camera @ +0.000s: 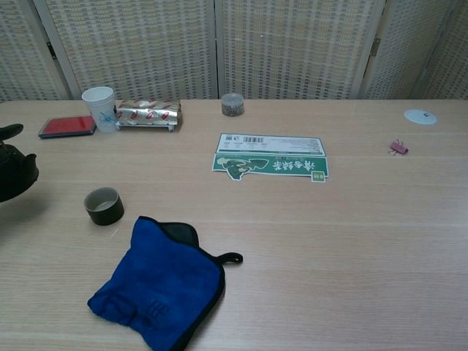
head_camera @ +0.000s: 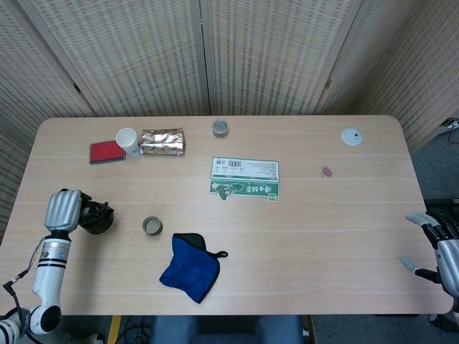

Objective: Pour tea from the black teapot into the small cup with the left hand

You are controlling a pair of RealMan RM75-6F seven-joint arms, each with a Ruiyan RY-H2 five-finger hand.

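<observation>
Left hand at the black teapot, small cup waiting just to its right

The left hand [head_camera: 63,210] sits against the black teapot [head_camera: 95,218] at the table's [head_camera: 344,215] left edge; its back faces the head camera, so whether its fingers have closed round the pot I cannot tell. The small cup [head_camera: 152,226] stands upright and apart from the teapot, on the side toward the blue cloth [head_camera: 188,266], which lies just beyond the cup. To pour well, I judge the grip should be firm on the pot before it is carried over, spout brought above the cup's mouth, then tipped slowly; the cup looks light and easily knocked. The right hand [head_camera: 439,244], far from the teapot at the opposite edge, holds nothing, fingers spread.
</observation>
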